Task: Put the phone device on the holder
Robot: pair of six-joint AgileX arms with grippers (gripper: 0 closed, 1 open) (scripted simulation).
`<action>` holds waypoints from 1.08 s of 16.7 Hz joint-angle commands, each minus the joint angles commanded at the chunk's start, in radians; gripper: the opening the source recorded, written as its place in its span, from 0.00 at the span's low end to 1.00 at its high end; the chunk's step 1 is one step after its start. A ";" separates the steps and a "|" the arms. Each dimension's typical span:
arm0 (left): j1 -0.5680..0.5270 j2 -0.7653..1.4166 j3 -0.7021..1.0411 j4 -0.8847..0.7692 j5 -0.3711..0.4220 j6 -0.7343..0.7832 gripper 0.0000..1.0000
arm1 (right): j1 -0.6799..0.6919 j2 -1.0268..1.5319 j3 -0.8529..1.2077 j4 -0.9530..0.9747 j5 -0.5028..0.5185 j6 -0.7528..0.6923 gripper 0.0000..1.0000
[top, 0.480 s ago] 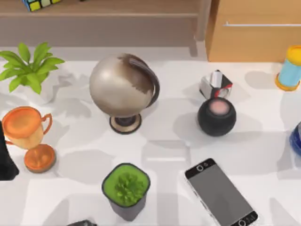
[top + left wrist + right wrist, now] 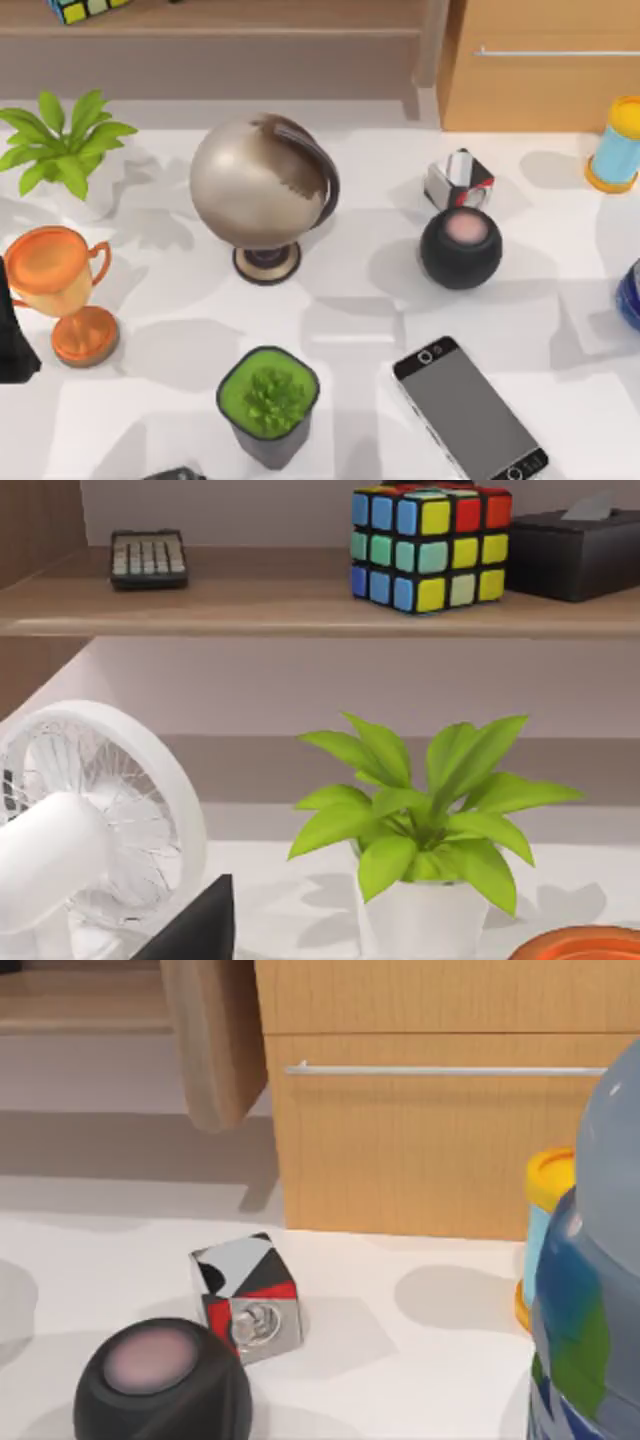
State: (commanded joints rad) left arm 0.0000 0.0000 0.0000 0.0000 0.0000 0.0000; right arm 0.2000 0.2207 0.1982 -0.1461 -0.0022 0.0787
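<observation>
Since half a second ago: nothing has shifted.
Phone device (image 2: 468, 412): flat on desk (image 2: 350, 300), lower right of frame, untouched.
Tools: state cannot tell.
Meaning: grasp not begun.

Bright even light on our white table (image 2: 350, 300), soft overlapping shadows falling toward seven o'clock of the globe (image 2: 262, 185) and round speaker (image 2: 460, 248), no glare, slightly soft rendering throughout

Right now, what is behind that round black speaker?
Behind the round black speaker sits a small grey, red and black cube, with a wooden cabinet farther back. The speaker hides the cube's foot.
</observation>
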 joint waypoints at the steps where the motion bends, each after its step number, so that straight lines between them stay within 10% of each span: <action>1: 0.000 0.000 0.000 0.000 0.000 0.000 1.00 | 0.053 0.074 0.056 -0.043 0.001 0.020 1.00; 9: 0.000 0.000 0.000 0.000 0.000 0.000 1.00 | 0.417 0.868 0.533 -0.475 0.016 0.139 1.00; 18: 0.000 0.000 0.000 0.000 0.000 0.000 1.00 | 0.528 1.467 0.928 -0.826 0.005 0.132 1.00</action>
State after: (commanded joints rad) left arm 0.0000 0.0000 0.0000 0.0000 0.0000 0.0000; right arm 0.7281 1.6873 1.1261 -0.9718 0.0029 0.2104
